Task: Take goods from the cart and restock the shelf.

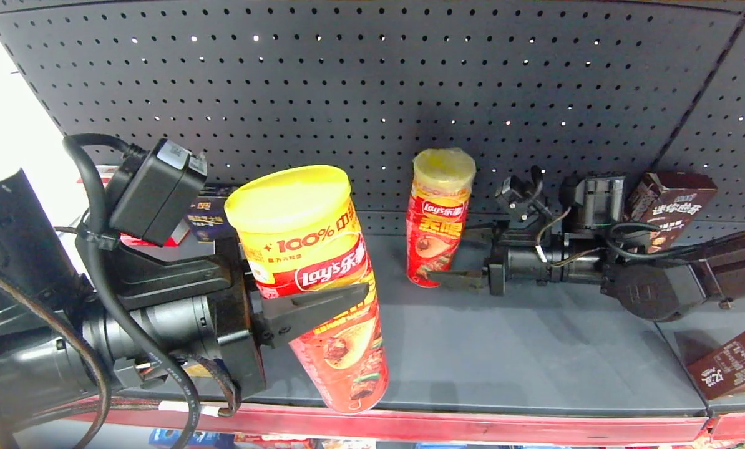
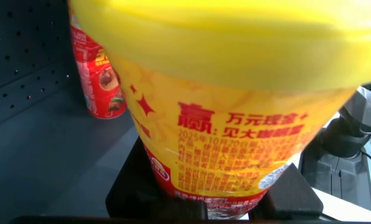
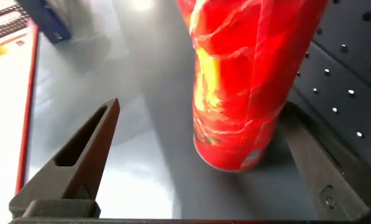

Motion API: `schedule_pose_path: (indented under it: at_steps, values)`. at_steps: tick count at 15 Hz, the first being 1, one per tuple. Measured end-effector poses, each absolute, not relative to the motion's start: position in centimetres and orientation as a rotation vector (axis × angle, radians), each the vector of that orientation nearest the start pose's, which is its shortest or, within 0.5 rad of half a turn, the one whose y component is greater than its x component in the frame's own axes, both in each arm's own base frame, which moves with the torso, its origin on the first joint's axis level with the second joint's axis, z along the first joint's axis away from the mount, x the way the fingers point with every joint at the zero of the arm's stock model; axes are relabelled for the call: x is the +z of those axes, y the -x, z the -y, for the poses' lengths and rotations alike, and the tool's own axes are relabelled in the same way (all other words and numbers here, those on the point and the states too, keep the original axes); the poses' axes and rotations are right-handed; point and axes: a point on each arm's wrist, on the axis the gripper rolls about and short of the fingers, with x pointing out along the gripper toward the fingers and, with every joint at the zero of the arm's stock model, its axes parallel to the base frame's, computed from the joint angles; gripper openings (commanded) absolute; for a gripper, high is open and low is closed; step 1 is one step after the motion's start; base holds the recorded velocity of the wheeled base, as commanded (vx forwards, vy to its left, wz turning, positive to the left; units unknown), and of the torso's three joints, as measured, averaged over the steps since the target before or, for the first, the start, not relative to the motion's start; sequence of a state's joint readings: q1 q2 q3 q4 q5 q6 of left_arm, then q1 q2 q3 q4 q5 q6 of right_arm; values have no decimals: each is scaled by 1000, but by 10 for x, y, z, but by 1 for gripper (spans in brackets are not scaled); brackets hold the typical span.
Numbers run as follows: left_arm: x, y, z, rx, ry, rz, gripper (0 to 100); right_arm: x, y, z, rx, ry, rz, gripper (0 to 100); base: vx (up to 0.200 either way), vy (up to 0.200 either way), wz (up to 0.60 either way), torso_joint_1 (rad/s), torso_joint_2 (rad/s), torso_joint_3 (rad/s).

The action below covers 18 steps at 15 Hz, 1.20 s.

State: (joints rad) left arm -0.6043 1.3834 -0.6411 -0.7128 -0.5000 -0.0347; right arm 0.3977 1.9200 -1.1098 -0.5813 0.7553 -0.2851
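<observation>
L gripper (image 1: pixel 341 293) is at the front-left of the shelf (image 1: pixel 522 349), fingers pinching a big chip can (image 1: pixel 310 262) w/ yellow lid around its middle. The can is tilted, base down by the shelf's front edge. Mid-shelf, towards the back, a smaller chip can (image 1: pixel 438 224) stands upright. R gripper (image 1: pixel 450 255) comes in from the shelf's right side, fingers spread either side of that can's lower part, not clamped. At the shelf's back right stands a brown box (image 1: pixel 675 206); a second brown box (image 1: pixel 734 365) lies front right.

2 black arms (image 1: pixel 154 324) carry looping cables (image 1: pixel 92 206), boxy cameras (image 1: pixel 154 190) and wedge-shaped gripper fingers (image 1: pixel 310 305).
</observation>
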Motion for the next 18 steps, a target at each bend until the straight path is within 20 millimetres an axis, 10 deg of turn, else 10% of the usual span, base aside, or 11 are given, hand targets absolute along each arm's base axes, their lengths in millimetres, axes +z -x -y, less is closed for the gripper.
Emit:
schedule_pose_path:
  at_steps: [5, 18]
  values:
    - [228, -177, 135, -1104, 29, -55, 0, 190, -317, -153, 1164, 214, -79, 100, 0, 0, 0, 0, 0, 0]
    - [220, -176, 134, -1102, 28, -82, 0, 190, -342, -179, 1030, 206, -45, 100, 0, 0, 0, 0, 0, 0]
